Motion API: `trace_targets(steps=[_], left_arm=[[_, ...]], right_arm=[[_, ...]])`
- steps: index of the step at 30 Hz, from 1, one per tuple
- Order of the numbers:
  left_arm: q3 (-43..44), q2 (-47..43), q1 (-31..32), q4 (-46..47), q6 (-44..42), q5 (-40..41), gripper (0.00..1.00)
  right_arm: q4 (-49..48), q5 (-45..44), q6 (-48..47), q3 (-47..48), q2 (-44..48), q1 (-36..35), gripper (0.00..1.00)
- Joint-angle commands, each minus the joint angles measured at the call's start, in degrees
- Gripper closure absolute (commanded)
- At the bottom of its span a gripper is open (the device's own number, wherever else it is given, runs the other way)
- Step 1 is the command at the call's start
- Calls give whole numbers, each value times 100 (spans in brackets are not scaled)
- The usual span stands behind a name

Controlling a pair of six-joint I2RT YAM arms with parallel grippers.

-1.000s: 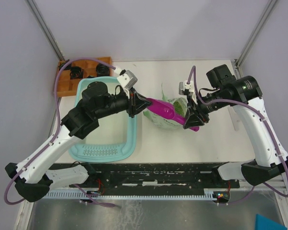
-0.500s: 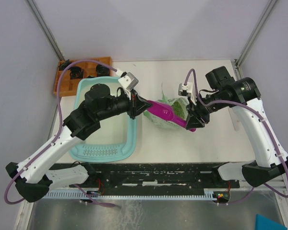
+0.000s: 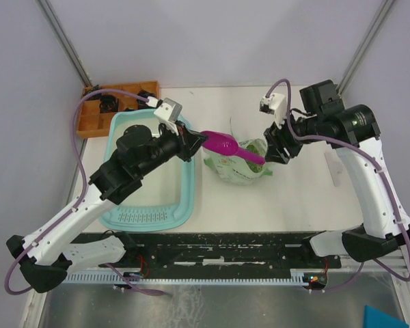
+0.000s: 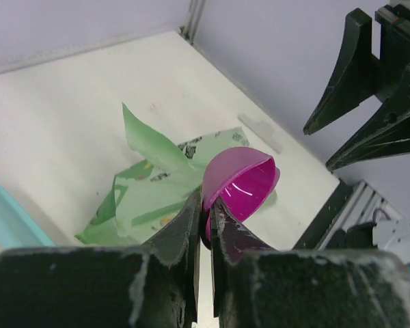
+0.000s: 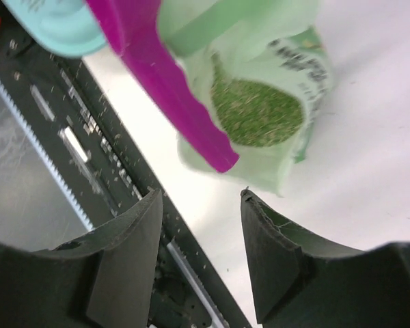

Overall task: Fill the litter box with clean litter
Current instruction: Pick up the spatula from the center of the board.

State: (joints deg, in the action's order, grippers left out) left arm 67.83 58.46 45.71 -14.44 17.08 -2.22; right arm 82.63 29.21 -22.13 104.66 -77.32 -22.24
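Top: my left gripper (image 3: 191, 142) is clamped on the scoop (image 3: 225, 145), which reaches over the bag (image 3: 236, 171), probably for digging; litter box (image 3: 188, 184) just beside. Left wrist: jaws pinched on the scoop's edge. Right wrist: my right gripper (image 5: 199, 197) is spread, clear of the scoop; clean litter (image 5: 256, 113) sits in the bag.

White table (image 3: 294, 198), soft even light. Pale lilac walls (image 3: 212, 41) behind it and on both sides. Grey metal posts (image 3: 64, 41) at its back corners. Black rail (image 3: 225, 249) along its near edge, grey metal sheet (image 3: 212, 304) past that, blue scrap (image 3: 386, 320) far right.
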Motion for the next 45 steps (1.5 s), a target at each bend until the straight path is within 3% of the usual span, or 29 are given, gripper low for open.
trace_targets(steps=[1,10,15,17,18,21,22,28,35,45], left_arm=[[-18,-140,-11,1069,801,720,97],[-759,-394,-244,2400,2370,1665,97],[-1055,-239,-431,2980,3238,1994,97],[-1019,-40,-472,3198,3495,2013,97],[-940,117,-489,3222,3635,2033,97],[-680,458,-516,3369,3986,2010,97],[-615,550,-519,3415,4094,2000,97],[-307,815,-529,3466,4400,1932,97],[-100,999,-680,3436,4404,1771,97],[-6,1345,-724,3432,4510,1334,97]], right_arm=[[-665,-364,927,833,-516,298,42],[-1341,2075,2571,2533,-1809,1879,42],[-3023,3448,4147,2366,-2114,2411,43],[-4660,4115,5394,1793,-2098,2545,43],[-5937,4437,6399,1067,-2007,2556,43],[-11071,4651,9625,-336,-1910,2559,41],[-11609,4681,9978,-366,-2008,2562,41],[-12190,4690,10455,-364,-2520,2603,42],[-13083,5344,11318,-366,-2673,2611,42],[-12398,5511,10746,-509,-2306,2626,41]])
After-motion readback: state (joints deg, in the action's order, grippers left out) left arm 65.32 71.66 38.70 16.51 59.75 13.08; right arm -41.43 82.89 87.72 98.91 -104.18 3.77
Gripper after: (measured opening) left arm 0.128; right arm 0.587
